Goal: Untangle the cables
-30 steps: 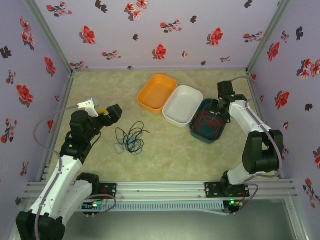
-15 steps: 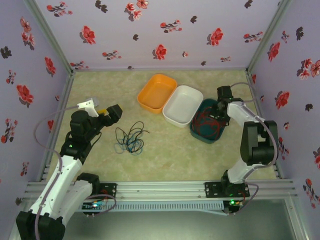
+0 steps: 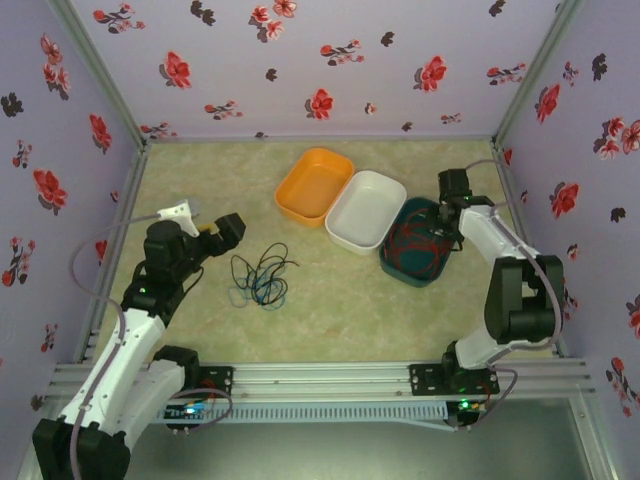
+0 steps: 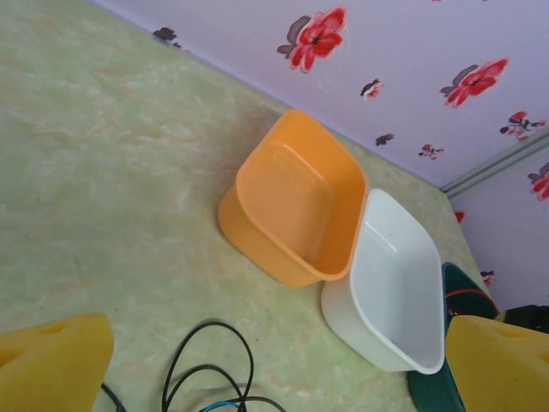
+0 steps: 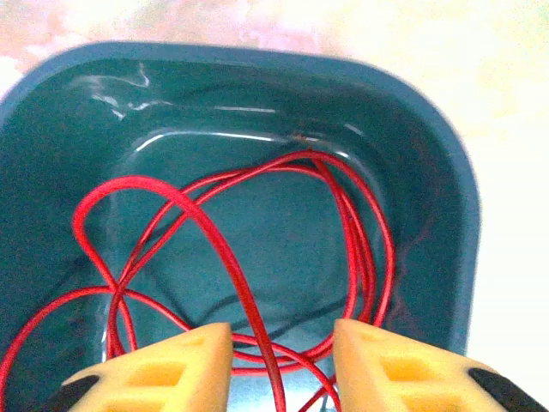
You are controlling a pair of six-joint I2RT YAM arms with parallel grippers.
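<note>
On the table, the teal bin holds the red cable. The right gripper hovers part-open above it (nothing pinched). The left gripper gapes wide beside the black-blue tangle. Sorting looks half done; next, pluck one strand free.

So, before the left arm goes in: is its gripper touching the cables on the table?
Apart. In the top view the open left gripper hangs short of the cables, with a strip of bare table between them.

R tool no longer shut, jaws apart above red cable.
</note>
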